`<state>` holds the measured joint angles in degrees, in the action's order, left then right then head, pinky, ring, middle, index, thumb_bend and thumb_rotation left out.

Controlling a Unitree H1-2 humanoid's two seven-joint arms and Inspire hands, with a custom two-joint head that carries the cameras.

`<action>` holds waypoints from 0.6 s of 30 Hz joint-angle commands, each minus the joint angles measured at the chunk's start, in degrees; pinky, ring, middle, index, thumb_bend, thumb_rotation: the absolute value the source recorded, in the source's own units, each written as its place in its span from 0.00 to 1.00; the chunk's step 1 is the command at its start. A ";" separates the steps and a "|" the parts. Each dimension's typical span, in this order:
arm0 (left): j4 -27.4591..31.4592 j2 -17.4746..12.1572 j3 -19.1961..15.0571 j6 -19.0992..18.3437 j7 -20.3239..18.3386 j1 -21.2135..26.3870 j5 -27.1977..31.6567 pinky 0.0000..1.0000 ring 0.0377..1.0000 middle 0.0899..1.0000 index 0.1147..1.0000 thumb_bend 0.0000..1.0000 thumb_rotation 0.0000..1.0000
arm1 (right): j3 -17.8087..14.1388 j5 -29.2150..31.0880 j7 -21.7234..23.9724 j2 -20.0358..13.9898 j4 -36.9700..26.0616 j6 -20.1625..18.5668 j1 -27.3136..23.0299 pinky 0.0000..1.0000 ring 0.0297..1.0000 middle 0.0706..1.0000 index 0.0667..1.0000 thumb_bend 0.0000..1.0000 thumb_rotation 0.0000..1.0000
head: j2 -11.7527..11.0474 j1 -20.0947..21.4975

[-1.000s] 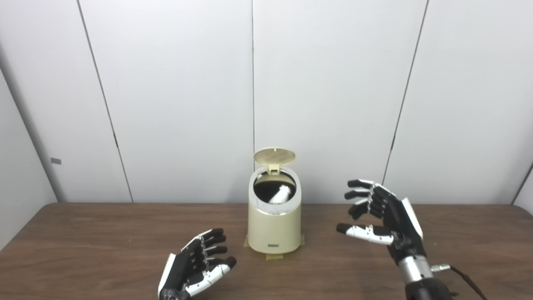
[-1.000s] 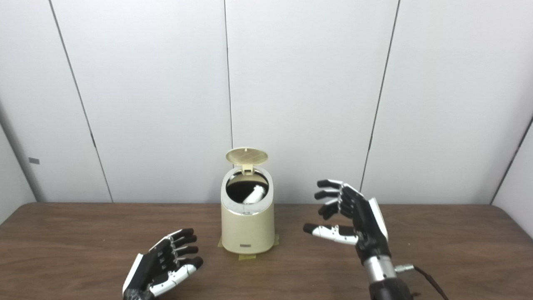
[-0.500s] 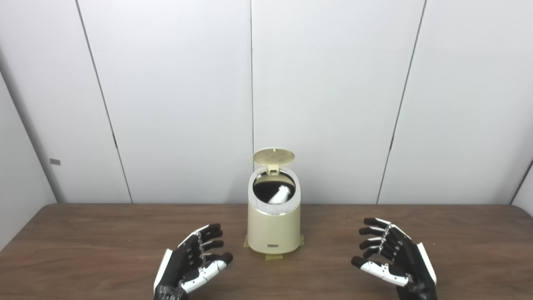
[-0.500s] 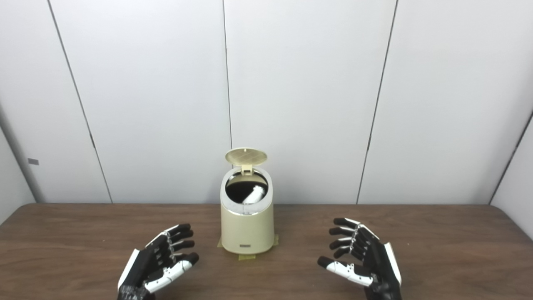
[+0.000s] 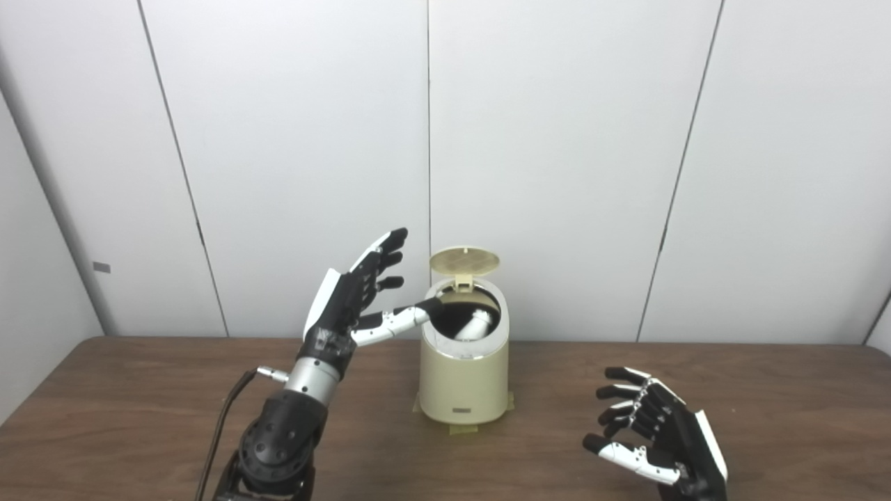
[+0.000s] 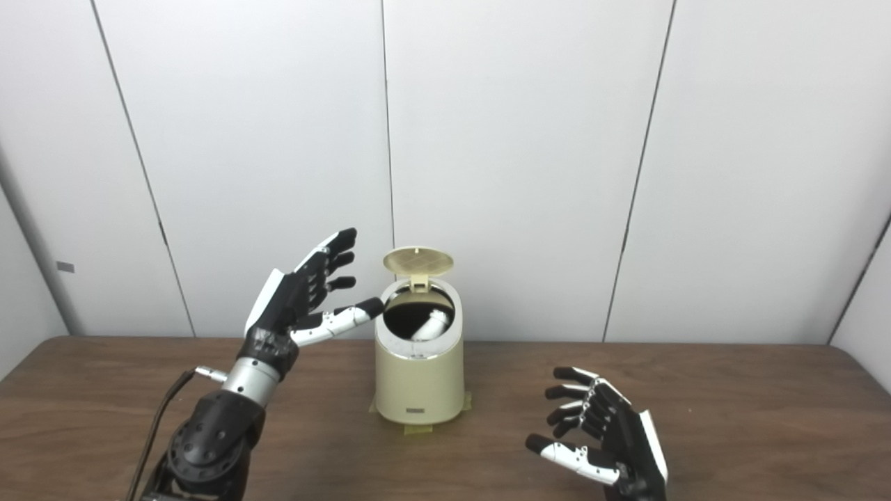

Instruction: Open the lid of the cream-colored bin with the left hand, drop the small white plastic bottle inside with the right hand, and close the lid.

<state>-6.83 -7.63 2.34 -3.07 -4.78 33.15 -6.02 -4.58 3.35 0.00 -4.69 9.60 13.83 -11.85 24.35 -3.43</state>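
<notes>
Meanwhile, the left hand had been raised off the surface, fingers spread and empty, beside the upright lid. With the small white plastic bottle already inside the cream-colored bin, closing seemingly remained. The right hand was lowered, empty.

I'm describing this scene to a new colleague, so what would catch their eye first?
The cream bin at the table's middle, its lid up and a white bottle inside. The left hand is raised open beside the rim; the right hand hangs empty, low at the right.
</notes>
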 commanded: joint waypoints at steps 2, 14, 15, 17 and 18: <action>-1.96 -0.49 0.65 1.65 1.17 6.00 -2.29 0.86 0.97 0.97 0.97 0.92 0.33 | 0.02 -0.92 -0.59 0.19 -1.56 1.03 -0.45 0.35 0.43 0.55 0.63 0.73 0.13 | -0.06 0.14; -12.41 -2.92 8.05 -0.67 0.52 17.12 -13.90 0.94 1.00 1.00 0.99 0.98 0.45 | 0.20 -0.59 -0.77 1.09 -2.70 0.84 -0.36 0.34 0.43 0.55 0.63 0.73 0.11 | -0.21 1.09; -12.82 -3.06 8.47 -1.03 0.24 17.61 -14.43 0.93 1.00 1.00 0.98 0.99 0.45 | 0.22 -0.80 -0.85 1.09 -2.60 1.03 -0.38 0.34 0.43 0.55 0.63 0.73 0.12 | -0.22 1.12; -13.50 -3.57 9.48 -1.04 -0.69 18.30 -15.50 0.89 1.00 1.00 0.96 1.00 0.44 | 0.19 -0.84 -0.93 1.14 -2.44 1.11 -0.46 0.34 0.43 0.55 0.63 0.72 0.13 | -0.21 1.17; -13.70 -4.00 10.13 -0.75 -1.19 18.45 -16.17 0.88 1.00 0.99 0.95 1.00 0.44 | 0.16 -0.83 -1.01 1.20 -2.41 1.02 -0.51 0.35 0.43 0.55 0.63 0.72 0.13 | -0.20 1.26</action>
<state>-20.98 -10.37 12.31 -4.28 -5.60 47.62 -20.87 -4.29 2.79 -0.67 -3.66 8.04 12.70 -11.16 24.08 -2.11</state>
